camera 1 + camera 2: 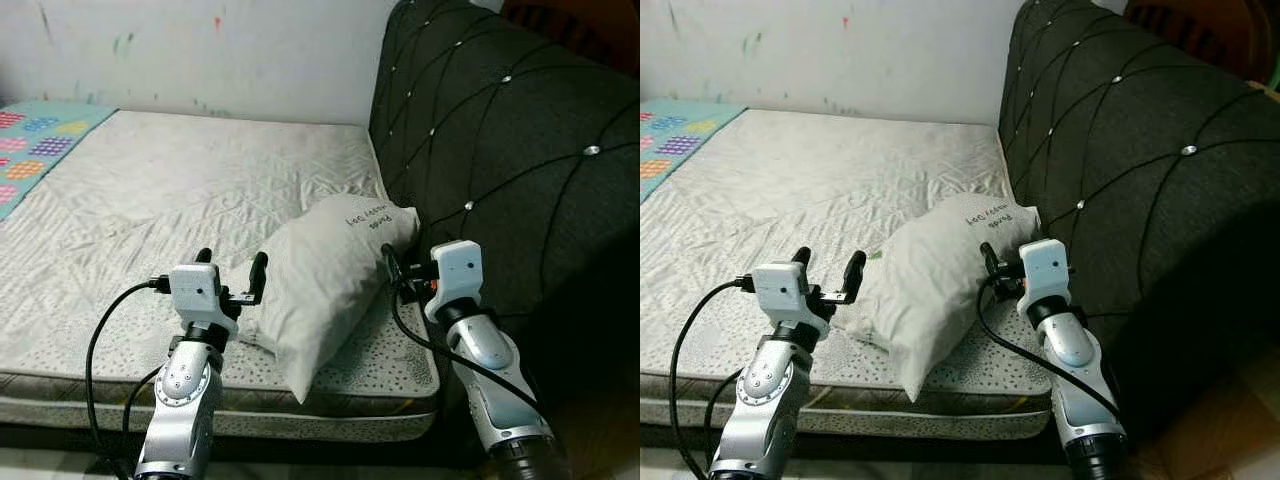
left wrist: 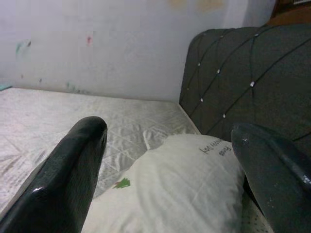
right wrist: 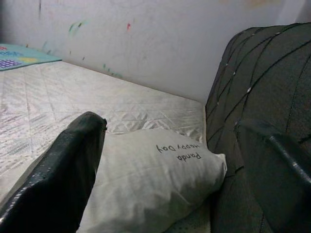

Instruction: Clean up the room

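You are looking down at a bare quilted mattress (image 1: 180,190) with a dark tufted headboard (image 1: 500,150) standing along its right side. A pale pillow (image 1: 325,275) with dark lettering near its far end is lying at the mattress's near right corner, its far end resting against the headboard and its near corner hanging slightly past the mattress edge. A patterned blanket (image 1: 35,140) is showing at the far left, by the scuffed white wall (image 1: 230,50).

Your left gripper (image 1: 231,268) is hovering just left of the pillow, fingers spread apart and gripping nothing; its right finger is sitting right beside the pillow's left edge, though you cannot tell if it is touching. In the left wrist view the pillow (image 2: 180,189) is lying between the two fingers (image 2: 73,165).

Your right gripper (image 1: 392,262) is sitting at the pillow's right side, between pillow and headboard. The right wrist view is showing its fingers (image 3: 63,174) parted wide, empty, with the pillow (image 3: 150,179) beyond them.
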Controlling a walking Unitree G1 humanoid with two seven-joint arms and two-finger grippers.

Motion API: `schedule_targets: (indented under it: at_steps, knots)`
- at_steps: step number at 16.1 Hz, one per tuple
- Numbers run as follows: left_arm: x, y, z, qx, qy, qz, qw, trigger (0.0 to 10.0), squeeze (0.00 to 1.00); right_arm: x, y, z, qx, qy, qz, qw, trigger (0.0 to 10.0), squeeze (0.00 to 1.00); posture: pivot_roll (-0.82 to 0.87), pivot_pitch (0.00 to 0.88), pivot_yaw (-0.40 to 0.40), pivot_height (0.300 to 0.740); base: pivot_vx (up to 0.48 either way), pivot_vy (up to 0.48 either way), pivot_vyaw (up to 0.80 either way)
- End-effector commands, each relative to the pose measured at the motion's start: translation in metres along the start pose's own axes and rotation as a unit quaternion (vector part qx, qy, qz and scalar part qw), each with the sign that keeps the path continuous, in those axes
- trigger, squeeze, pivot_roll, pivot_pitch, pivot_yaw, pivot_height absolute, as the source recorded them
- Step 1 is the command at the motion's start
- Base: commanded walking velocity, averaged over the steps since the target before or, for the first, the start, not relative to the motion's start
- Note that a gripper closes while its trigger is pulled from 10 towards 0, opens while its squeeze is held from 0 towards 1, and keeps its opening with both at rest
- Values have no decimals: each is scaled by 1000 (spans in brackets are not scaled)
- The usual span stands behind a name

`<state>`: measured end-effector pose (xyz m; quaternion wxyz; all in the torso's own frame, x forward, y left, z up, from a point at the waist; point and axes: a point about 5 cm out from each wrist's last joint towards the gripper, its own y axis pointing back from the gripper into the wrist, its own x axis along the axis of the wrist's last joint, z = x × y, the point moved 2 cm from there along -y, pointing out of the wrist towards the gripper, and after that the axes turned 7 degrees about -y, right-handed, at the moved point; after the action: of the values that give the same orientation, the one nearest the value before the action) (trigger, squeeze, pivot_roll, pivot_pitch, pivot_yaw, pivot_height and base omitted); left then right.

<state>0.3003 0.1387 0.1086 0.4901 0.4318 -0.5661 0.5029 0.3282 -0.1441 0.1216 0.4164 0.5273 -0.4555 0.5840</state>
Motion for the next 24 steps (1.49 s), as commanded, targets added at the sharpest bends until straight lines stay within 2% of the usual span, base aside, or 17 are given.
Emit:
schedule_targets:
  at_steps: [1,16,24]
  knots:
    - [3,1,-1,-4,-2,8,1000,10000,0,3,-2,0,0,2,4,1000,10000,0,-119,0,-53,740,0,0,0]
    - [2,1,-1,-12,1,6,1000,10000,0,1,0,-3,5,-1,1,1000,10000,0,-118,4,-51,740,328,0,0]
    - [0,1,-3,-1,1,-3,1000,10000,0,1,0,-3,8,2,2,1000,10000,0,-117,8,-51,740,0,0,0]
